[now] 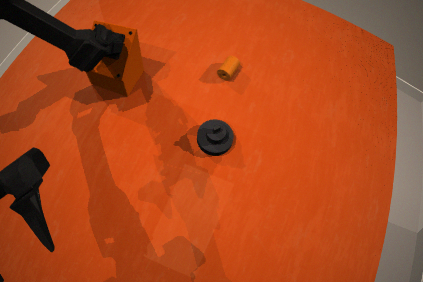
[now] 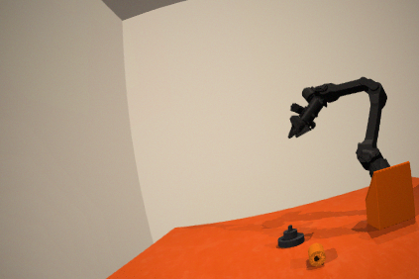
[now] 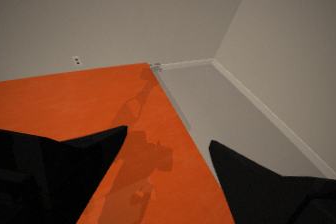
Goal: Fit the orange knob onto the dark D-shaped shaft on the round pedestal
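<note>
The orange knob [image 1: 229,68] [image 2: 316,255] lies on its side on the orange table, its hole visible in one end. The dark round pedestal [image 1: 215,146] [image 2: 290,240] stands on the table apart from the knob, with a bare shaft [image 1: 216,129] [image 2: 290,228] pointing up from its stepped top. The shaft's flat side cannot be made out. My gripper [image 3: 169,137] is open and empty, high above the table and well away from both the knob and the pedestal. Neither of them shows in the wrist view.
An orange box-shaped block [image 1: 132,65] [image 2: 394,198] stands at the arm's base. The orange table [image 1: 311,150] [image 2: 199,252] [image 3: 40,105] ends at edges with grey floor beyond, and the arm's shadows fall across it. Pale walls stand behind.
</note>
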You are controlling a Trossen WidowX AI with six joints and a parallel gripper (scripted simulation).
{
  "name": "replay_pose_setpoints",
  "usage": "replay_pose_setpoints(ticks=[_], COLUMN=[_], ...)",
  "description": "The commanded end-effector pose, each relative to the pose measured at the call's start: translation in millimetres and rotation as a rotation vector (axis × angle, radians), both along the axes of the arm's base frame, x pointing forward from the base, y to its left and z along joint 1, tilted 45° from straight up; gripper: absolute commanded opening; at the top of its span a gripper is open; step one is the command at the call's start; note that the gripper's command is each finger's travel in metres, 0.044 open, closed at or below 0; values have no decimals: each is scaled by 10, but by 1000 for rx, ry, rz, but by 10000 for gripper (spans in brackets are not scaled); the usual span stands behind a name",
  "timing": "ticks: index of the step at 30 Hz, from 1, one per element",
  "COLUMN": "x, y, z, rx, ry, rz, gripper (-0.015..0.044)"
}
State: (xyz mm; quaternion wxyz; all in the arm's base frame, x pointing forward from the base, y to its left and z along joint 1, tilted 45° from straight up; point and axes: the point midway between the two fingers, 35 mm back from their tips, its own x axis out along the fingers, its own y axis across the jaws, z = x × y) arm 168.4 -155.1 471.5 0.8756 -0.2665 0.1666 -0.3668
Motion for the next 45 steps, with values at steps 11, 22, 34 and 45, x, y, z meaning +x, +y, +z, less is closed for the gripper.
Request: replay_pose_setpoints(ticks=[11,22,34,45], x=[1354,2149,1725,1137], y=[88,1094,2179,2426], z=[-1259,-3088,-4943,-5791], rx=[247,256,-104,-512], ry=[385,1009,1714,2064], rz=[178,365,444,411], gripper=[440,440,440,440])
